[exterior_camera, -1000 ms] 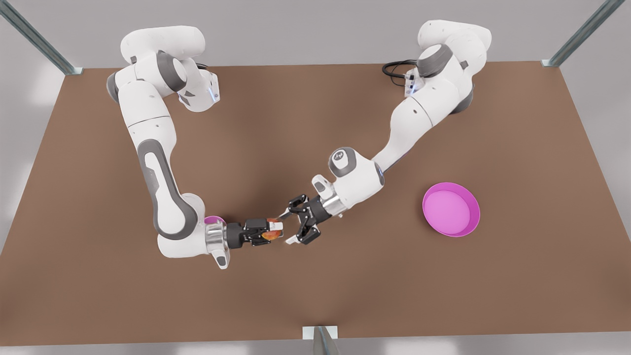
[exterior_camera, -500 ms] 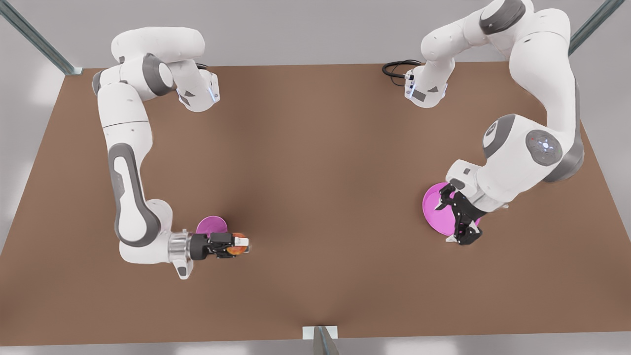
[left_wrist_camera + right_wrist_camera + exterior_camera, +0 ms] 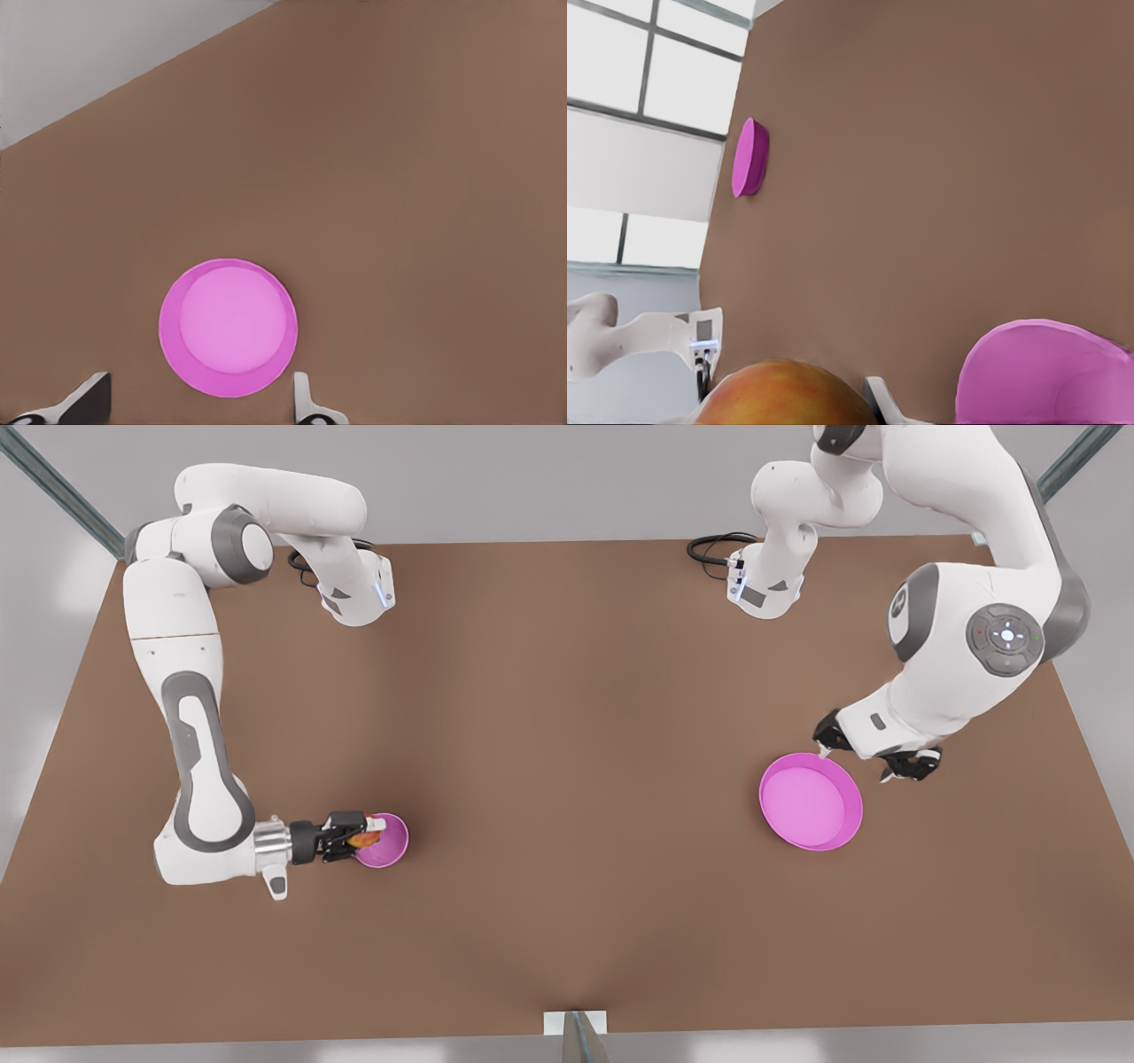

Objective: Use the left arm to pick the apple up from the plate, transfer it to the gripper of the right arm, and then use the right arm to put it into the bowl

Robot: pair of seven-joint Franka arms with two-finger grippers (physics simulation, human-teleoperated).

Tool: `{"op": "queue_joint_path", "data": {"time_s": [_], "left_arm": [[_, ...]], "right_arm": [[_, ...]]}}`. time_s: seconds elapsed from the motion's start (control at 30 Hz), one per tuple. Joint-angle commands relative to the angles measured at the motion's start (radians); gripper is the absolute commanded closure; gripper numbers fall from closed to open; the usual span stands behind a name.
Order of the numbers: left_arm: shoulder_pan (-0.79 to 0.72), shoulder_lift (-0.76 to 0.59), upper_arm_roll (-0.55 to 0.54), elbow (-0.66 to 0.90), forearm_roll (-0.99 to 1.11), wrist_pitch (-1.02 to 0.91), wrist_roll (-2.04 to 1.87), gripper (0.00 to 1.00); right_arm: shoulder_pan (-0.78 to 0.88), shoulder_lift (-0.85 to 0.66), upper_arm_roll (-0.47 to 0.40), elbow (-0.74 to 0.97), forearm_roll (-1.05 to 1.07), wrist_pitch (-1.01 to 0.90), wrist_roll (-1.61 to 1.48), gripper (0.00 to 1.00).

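The brown table (image 3: 567, 779) carried everything; on the front view's right lay the plate (image 3: 811, 802), bare inside; the left gripper (image 3: 855, 766) hung just above its far rim, fingers (image 3: 89, 394) spread wide apart with nothing between them, the plate (image 3: 228, 328) lying below them in the left wrist view; on the front view's left sat the bowl (image 3: 383, 841); the right gripper (image 3: 368, 834) reached over its rim, clamped on the apple (image 3: 361, 838), which was held over the bowl's edge, above the table.
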Motion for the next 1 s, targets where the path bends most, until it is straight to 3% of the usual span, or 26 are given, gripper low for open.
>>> {"op": "queue_joint_path", "data": {"time_s": [0.0, 0.2, 0.4, 0.47, 0.5, 0.67, 0.7, 0.8, 0.9, 0.97], "left_arm": [[0.004, 0.016, 0.002, 0.02, -0.026, -0.039, -0.688, 0.0], [0.006, 0.019, 0.015, 0.02, -0.029, -0.059, -0.691, 0.0], [0.006, 0.019, 0.015, 0.02, -0.027, -0.059, -0.69, 0.0], [0.006, 0.019, 0.015, 0.02, -0.029, -0.059, -0.688, 0.0], [0.006, 0.019, 0.015, 0.02, -0.027, -0.059, -0.688, 0.0], [0.006, 0.019, 0.014, 0.02, -0.029, -0.059, -0.69, 0.0], [0.006, 0.018, 0.015, 0.02, -0.029, -0.059, -0.69, 0.0], [0.004, 0.019, 0.014, 0.02, -0.029, -0.054, -0.679, 0.0], [0.004, 0.042, 0.012, 0.023, -0.039, -0.023, -0.588, 0.0], [0.004, 0.048, 0.011, 0.024, -0.05, -0.017, -0.492, 0.0]], "right_arm": [[0.001, -0.004, 0.002, 0.003, -0.136, 0.024, -0.149, 0.49], [0.013, 0.004, 0.008, -0.002, -0.224, 0.113, -0.151, 0.47], [0.013, 0.004, 0.016, -0.005, -0.252, 0.128, -0.149, 0.36], [0.012, 0.001, 0.016, -0.006, -0.264, 0.125, -0.149, 0.19], [0.01, -0.001, 0.016, -0.006, -0.264, 0.121, -0.149, 0.0], [0.004, -0.01, 0.016, 0.004, -0.271, 0.104, -0.142, 0.0], [0.002, -0.052, 0.016, 0.046, -0.354, 0.102, -0.079, 0.0], [0.028, -0.174, 0.025, 0.253, -0.635, 0.004, 0.272, 0.0], [0.074, -0.354, 0.034, 0.268, -0.923, -0.006, 0.66, 0.0], [0.102, -0.478, 0.03, 0.189, -0.93, -0.138, 0.914, 0.0]]}}
